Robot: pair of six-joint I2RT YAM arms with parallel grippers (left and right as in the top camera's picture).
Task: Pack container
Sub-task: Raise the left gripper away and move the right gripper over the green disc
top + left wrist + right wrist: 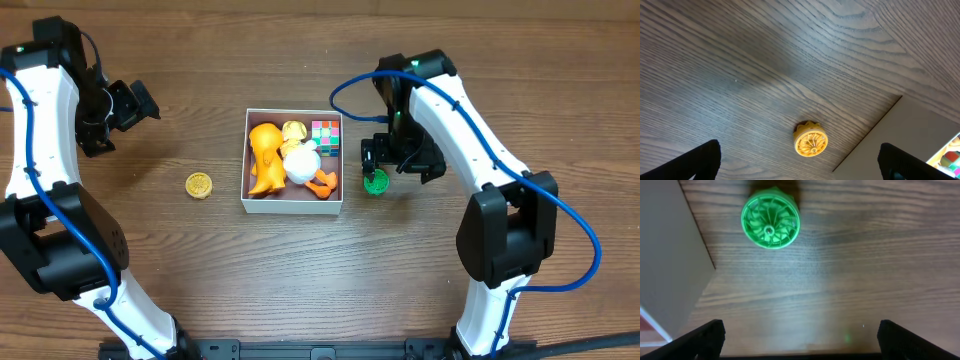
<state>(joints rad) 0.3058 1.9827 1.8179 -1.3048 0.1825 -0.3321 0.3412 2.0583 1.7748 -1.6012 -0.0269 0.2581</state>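
The container (pixel 293 207) is a square white-walled box at the table's middle. It holds an orange figure (pixel 265 158), a white ball-like toy (pixel 301 166), an orange piece (pixel 322 184) and a colourful cube (pixel 326 136). A green wheel-shaped toy (pixel 376 182) lies on the table just right of the box; in the right wrist view (pixel 770 217) it lies ahead of my open, empty right gripper (pixel 797 340). A yellow wheel-shaped toy (pixel 199 185) lies left of the box; the left wrist view (pixel 811 140) shows it between the fingers of my open left gripper (pixel 800 162), which hovers high up, off to the toy's back left.
The wooden table (pixel 180 280) carries nothing else. The container's outer wall shows at the lower right of the left wrist view (pixel 900 135) and at the left of the right wrist view (pixel 665 255). Both arm bases stand at the front edge.
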